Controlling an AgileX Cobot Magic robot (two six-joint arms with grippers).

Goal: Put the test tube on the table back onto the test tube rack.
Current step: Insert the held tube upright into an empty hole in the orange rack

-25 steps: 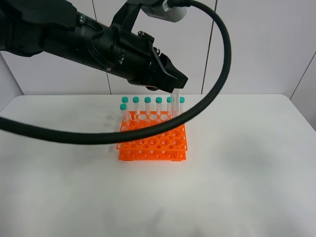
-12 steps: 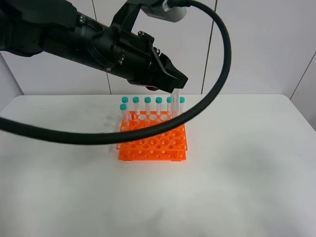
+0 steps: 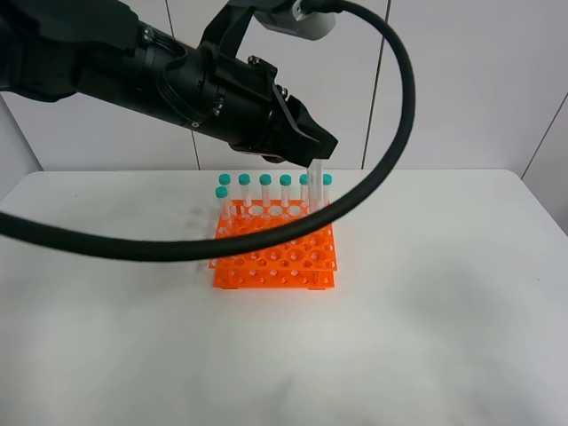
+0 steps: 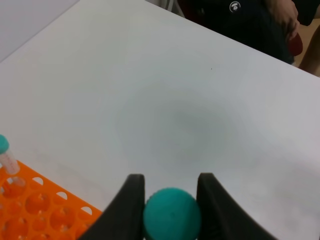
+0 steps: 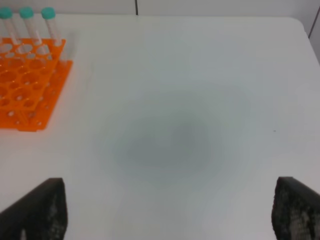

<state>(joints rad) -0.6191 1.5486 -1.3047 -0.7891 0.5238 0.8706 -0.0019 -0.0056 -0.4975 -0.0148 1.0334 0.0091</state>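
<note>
My left gripper (image 3: pixel 312 149) hangs over the back right part of the orange test tube rack (image 3: pixel 275 253) and is shut on the test tube (image 3: pixel 313 185), which hangs upright with its tip just above the rack. In the left wrist view the gripper (image 4: pixel 172 202) clamps the tube's teal cap (image 4: pixel 172 214) between both fingers, with the rack's corner (image 4: pixel 35 207) beside it. My right gripper (image 5: pixel 170 215) is open and empty over the bare white table (image 5: pixel 180 100), well to the right of the rack (image 5: pixel 25 85). It is out of the high view.
Several capped tubes (image 3: pixel 265 188) stand in the rack's back row, close to the held tube; some show in the right wrist view (image 5: pixel 26 20). A thick black cable (image 3: pixel 404 115) loops over the rack. A person (image 4: pixel 250 20) sits past the table's right edge.
</note>
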